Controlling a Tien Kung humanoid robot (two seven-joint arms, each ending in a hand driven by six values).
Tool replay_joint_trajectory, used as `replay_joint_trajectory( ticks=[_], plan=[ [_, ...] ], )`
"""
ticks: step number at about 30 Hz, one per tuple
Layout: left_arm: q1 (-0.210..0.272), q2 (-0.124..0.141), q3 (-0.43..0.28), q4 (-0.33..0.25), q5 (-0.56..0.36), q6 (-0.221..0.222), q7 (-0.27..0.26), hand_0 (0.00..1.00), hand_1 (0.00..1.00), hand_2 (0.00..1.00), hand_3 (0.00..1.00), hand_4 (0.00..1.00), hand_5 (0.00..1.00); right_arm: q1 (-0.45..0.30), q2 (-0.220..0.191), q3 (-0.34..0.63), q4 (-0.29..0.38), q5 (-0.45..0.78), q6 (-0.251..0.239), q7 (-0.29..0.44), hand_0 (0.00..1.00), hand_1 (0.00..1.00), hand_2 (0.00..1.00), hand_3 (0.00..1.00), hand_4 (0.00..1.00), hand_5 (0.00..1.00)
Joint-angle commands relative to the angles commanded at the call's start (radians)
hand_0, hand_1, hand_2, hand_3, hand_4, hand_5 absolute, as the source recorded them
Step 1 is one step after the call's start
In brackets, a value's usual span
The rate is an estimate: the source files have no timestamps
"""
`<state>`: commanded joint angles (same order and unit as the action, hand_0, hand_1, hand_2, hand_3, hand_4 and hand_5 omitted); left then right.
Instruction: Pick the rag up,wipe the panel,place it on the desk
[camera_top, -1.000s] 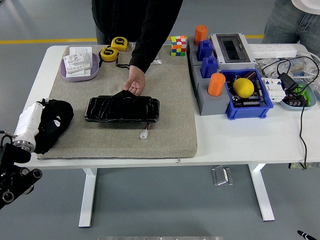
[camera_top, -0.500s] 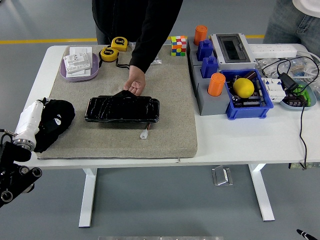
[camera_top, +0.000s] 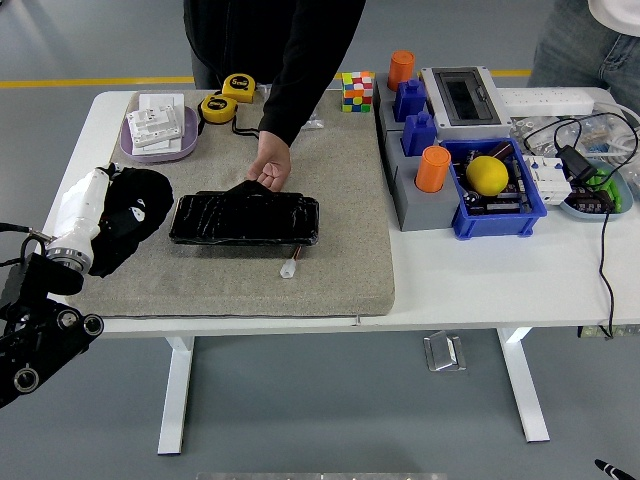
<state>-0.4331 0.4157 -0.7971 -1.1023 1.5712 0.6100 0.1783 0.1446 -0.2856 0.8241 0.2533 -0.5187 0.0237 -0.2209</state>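
**Left hand shifted up-frame toward the panel**

Head view: moved up and right since the earlier frame, left hand (camera_top: 128, 215) now just beside the left end of the panel (camera_top: 244, 219). Draped in the black rag (camera_top: 135, 205); fingers hidden, grip impossible to tell. Panel at centre-left on the grey mat (camera_top: 340, 200), long axis left to right. Held at its far edge by a person's hand (camera_top: 270, 168).
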Motion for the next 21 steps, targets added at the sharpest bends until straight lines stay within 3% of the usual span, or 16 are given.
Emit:
replay_joint_trajectory(
  ticks=[21],
  plan=[
    [-0.066,-0.052,0.116,0.035,-0.014,-0.004,0.023,0.2,0.131,0.601,0.567,0.325,0.002,0.001,-0.006,-0.002,0.001,-0.001,0.003,0.004,0.765,0.588,0.708,0.605,0.998,0.555]
  ],
)
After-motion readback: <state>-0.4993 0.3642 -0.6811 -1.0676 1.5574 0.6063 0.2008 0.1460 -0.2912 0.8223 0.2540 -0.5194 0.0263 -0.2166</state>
